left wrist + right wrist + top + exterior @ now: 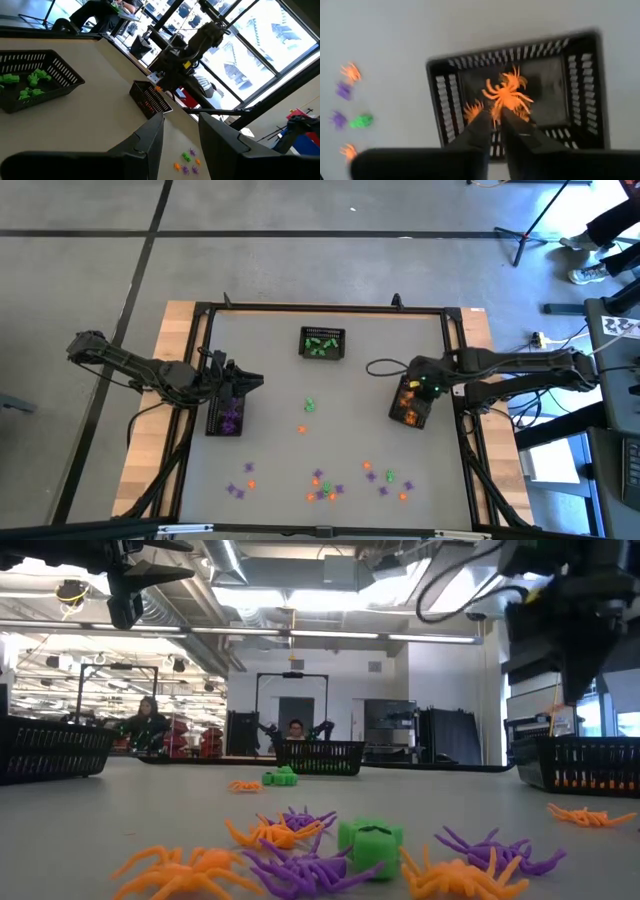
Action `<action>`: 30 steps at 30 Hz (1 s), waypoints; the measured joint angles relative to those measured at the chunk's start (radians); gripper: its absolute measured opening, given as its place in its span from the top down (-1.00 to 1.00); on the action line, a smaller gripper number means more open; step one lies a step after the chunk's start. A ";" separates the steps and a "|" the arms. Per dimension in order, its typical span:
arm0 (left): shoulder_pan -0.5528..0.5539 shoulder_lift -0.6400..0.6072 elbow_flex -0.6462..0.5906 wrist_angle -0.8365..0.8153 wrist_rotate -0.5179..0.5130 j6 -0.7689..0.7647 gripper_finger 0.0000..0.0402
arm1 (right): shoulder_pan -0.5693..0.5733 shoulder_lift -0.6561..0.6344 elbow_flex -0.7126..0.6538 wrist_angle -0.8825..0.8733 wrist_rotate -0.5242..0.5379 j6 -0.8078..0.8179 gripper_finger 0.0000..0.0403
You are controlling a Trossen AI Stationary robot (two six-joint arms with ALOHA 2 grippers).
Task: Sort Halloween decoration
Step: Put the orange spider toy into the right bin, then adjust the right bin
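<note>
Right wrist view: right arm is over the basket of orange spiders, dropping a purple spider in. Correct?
Not quite. The spider at the right gripper is orange, not purple, as the right wrist view shows. The rest holds: the arm is over the basket holding orange spiders.

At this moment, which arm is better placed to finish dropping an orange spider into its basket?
The right. Its claw hangs directly over the basket holding orange pieces, an orange spider at its fingertips. The left claw sits across the table over the basket with purple pieces.
</note>
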 joint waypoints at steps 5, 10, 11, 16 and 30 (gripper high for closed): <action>0.000 0.000 0.000 0.000 0.000 0.000 0.42 | 0.000 0.019 -0.020 -0.023 0.034 -0.013 0.40; 0.000 0.000 0.000 0.000 0.000 -0.007 0.42 | 0.000 0.019 -0.041 -0.034 0.088 -0.044 0.22; 0.000 0.000 0.000 0.000 0.000 -0.008 0.42 | 0.000 0.019 -0.047 -0.033 0.101 -0.045 0.20; 0.000 0.000 0.000 0.000 0.000 -0.010 0.42 | 0.000 0.019 -0.097 -0.038 0.178 -0.045 0.19; 0.000 0.000 0.000 0.000 -0.006 -0.030 0.42 | -0.082 0.060 -0.118 0.012 0.242 0.158 0.19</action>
